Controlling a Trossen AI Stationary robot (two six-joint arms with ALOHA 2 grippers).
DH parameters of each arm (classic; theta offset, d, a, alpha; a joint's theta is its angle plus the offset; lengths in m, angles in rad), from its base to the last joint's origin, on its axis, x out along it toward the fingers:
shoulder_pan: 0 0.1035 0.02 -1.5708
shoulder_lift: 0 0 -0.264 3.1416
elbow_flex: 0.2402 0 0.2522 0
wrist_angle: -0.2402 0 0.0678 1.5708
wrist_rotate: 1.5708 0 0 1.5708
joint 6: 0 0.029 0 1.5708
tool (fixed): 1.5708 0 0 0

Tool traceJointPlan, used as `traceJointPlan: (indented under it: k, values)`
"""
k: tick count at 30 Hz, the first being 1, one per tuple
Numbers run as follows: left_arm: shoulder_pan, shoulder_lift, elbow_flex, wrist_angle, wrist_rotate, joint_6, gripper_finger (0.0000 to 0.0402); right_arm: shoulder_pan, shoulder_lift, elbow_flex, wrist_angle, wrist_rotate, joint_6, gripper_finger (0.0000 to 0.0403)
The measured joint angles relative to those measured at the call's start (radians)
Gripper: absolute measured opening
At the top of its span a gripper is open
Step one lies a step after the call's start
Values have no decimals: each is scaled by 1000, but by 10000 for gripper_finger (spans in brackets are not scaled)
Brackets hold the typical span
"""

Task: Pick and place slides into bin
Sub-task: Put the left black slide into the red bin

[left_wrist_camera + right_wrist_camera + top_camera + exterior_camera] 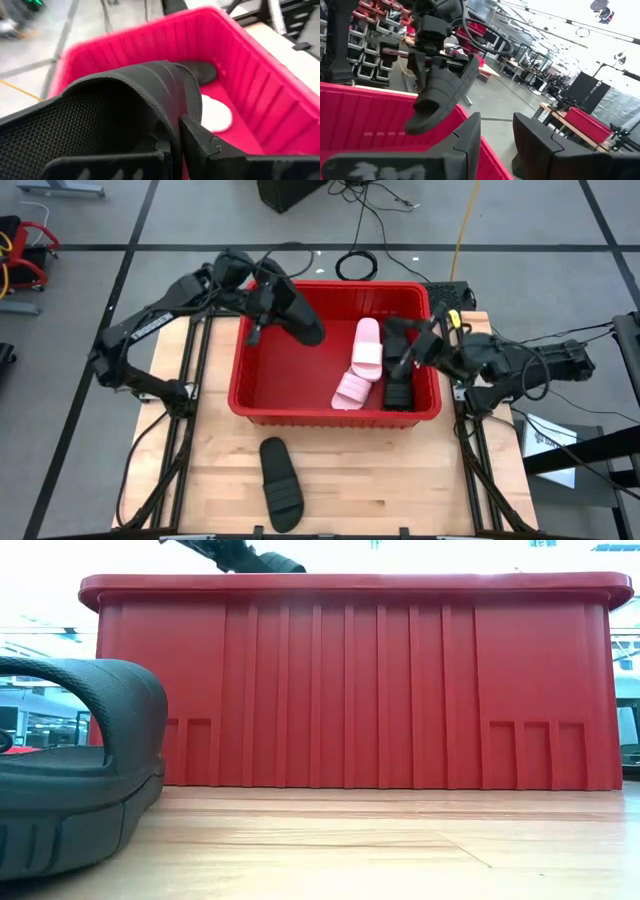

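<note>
The red bin point(250, 395) stands mid-table. My left gripper point(262, 305) is shut on a black slide point(297, 312) and holds it above the bin's far left part. That slide also shows in the right wrist view point(442, 92) and peeks over the rim in the low view point(265, 560). Two pale pink slides point(360, 365) and black slides point(400, 385) lie inside the bin on its right side. Another black slide point(280, 483) lies sole down on the table in front of the bin. My right gripper point(408, 352) is mostly shut and empty above the bin's right part. My left gripper holds the black slide by its ribbed strap point(167, 90), at the strap's edge. One finger point(202, 145) stands outside the strap and the other sits under it. The slide is lifted clear above the bin and hangs tilted, one end lower point(422, 122).
The bin's left half floor point(285, 375) is bare red. Bare wood table lies in front of the bin point(400, 480). The near black slide fills the low view's left side point(70, 770), in front of the bin's near wall point(350, 690). Cables lie on the floor beyond the table point(355, 265).
</note>
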Motion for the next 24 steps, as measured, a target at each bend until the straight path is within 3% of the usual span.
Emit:
traceJointPlan:
  k: [10,13,24]
  values:
    - [11,256,332,-287,4,121,24,-204,0,0,-132,-146,79,105]
    - [12,331,409,-375,50,174,24,-259,0,0,-164,-195,84,105]
    - [-1,599,490,-486,149,192,24,-463,11,0,-182,-552,76,105]
